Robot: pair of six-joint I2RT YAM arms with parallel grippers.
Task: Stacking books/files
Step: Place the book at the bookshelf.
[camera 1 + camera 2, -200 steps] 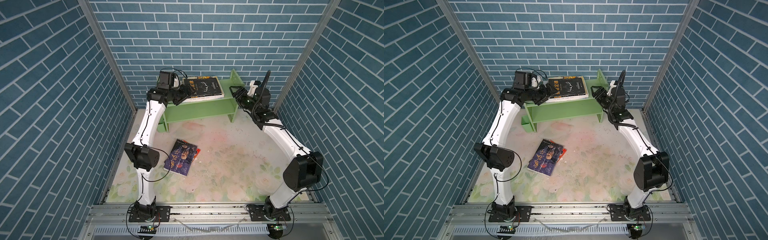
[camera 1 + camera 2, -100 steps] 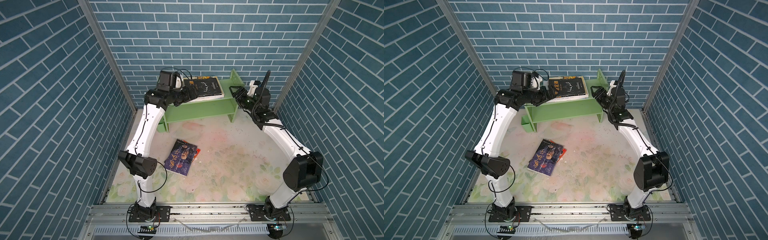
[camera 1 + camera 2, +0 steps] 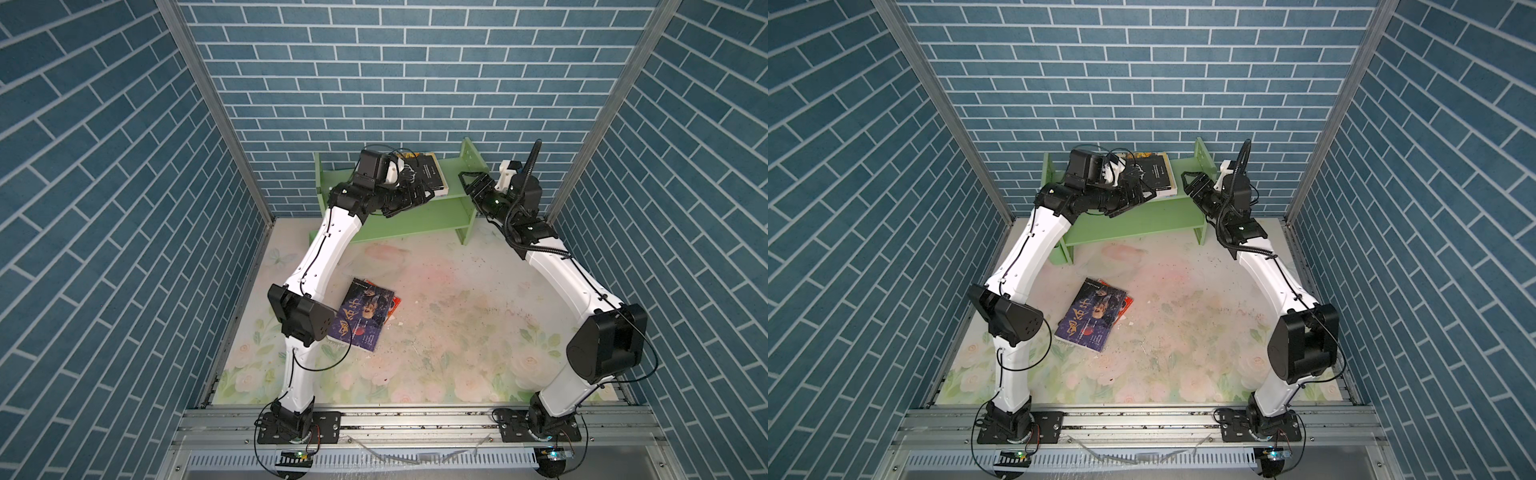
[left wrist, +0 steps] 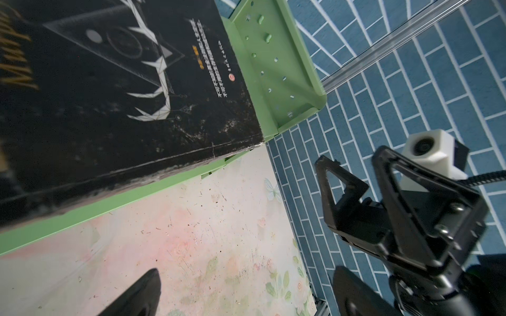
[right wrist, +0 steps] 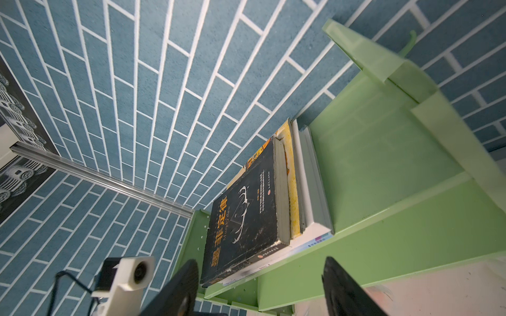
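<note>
From both top views, a light green wooden shelf (image 3: 415, 216) (image 3: 1142, 220) stands against the back wall. On its upper board lies a flat pile topped by a black paperback with orange characters (image 3: 430, 174) (image 3: 1156, 176). The left gripper (image 3: 415, 193) (image 3: 1138, 193) sits at the pile's near corner, over the shelf's front edge, and the right gripper (image 3: 471, 178) (image 3: 1194, 179) hovers near the shelf's right end. Well out in front of the shelf, a purple paperback (image 3: 365, 316) (image 3: 1094, 318) lies flat on the floral mat (image 3: 457, 311) (image 3: 1183, 311), overlapping a red comic (image 3: 397, 303) (image 3: 1128, 301). From the left wrist, the black paperback (image 4: 109, 82) reaches the shelf (image 4: 273, 63) front. The left gripper (image 4: 246, 269) is spread wide at the shelf's front edge and grips nothing, while the right gripper (image 4: 353, 158) faces in, fingers parted and empty. From the right wrist, the right gripper (image 5: 260, 261) stands fairly wide with nothing between its fingers, facing the pile on the shelf (image 5: 383, 164). The black paperback (image 5: 246, 219) is on top, with a yellow-edged book (image 5: 291, 191) under it and white books (image 5: 312, 191) lowest.
</note>
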